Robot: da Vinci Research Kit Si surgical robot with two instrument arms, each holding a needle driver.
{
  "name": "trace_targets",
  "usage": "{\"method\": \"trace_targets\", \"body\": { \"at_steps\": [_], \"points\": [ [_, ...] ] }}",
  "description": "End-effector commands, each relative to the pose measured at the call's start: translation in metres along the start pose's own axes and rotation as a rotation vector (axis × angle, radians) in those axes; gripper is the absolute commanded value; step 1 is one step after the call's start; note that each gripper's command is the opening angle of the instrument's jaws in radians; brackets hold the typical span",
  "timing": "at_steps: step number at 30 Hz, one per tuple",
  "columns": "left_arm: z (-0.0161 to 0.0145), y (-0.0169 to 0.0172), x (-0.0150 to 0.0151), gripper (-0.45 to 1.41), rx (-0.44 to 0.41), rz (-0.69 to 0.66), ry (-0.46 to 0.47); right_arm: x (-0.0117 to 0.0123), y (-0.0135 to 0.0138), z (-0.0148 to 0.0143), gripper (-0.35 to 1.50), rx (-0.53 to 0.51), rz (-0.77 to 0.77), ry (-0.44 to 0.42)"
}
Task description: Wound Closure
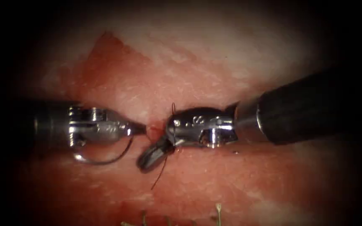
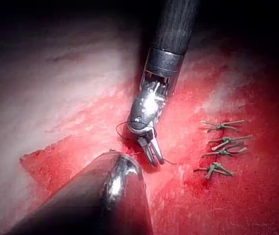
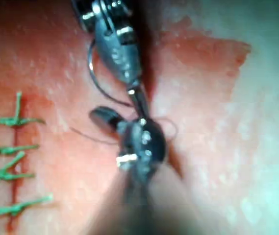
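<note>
While the left hand [image 1: 141, 129] pinches the needle [image 1: 105, 160], the right hand [image 1: 149, 157], thread [image 1: 159, 175] alongside, looks closed, grip unclear.

tissue [image 1: 214, 184]: red, pale patches | thread [image 1: 159, 175]: dark | knots [image 2: 221, 147]: green | tools: silver, black shafts

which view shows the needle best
The endoscope view: the curved needle arcs clear below the left tool, which grips one end. The right wrist view shows its curve blurrier; in the left wrist view I cannot make it out.
</note>
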Motion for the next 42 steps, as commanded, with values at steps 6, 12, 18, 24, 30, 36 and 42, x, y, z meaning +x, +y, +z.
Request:
{"method": "trace_targets", "body": {
  "at_steps": [6,12,18,24,30,36,42],
  "points": [
    [0.0011,0.0012,0.0000,-0.45,-0.005,0.003,-0.005,-0.0006,-0.0007,0.0013,0.62,0.025,-0.011,-0.053],
    [0.0012,0.0016,0.0000,-0.45,-0.006,0.005,-0.007,-0.0007,-0.0007,0.0014,0.68,0.043,-0.022,-0.080],
    [0.0012,0.0017,0.0000,-0.45,-0.007,0.005,-0.009,-0.0011,-0.0007,0.0018,0.68,0.058,-0.041,-0.117],
    [0.0011,0.0018,-0.0001,-0.45,-0.008,0.007,-0.009,-0.0021,-0.0011,0.0029,0.56,0.075,-0.083,-0.157],
    [0.0011,0.0018,-0.0002,-0.45,-0.008,0.007,-0.008,-0.0028,-0.0011,0.0036,0.42,0.073,-0.110,-0.225],
    [0.0010,0.0018,-0.0003,-0.45,-0.009,0.008,-0.008,-0.0030,-0.0010,0.0032,-0.35,0.089,-0.111,-0.258],
    [0.0009,0.0018,-0.0004,-0.45,-0.010,0.010,-0.007,-0.0030,-0.0009,0.0028,-0.35,0.096,-0.118,-0.270]
  ]
}}
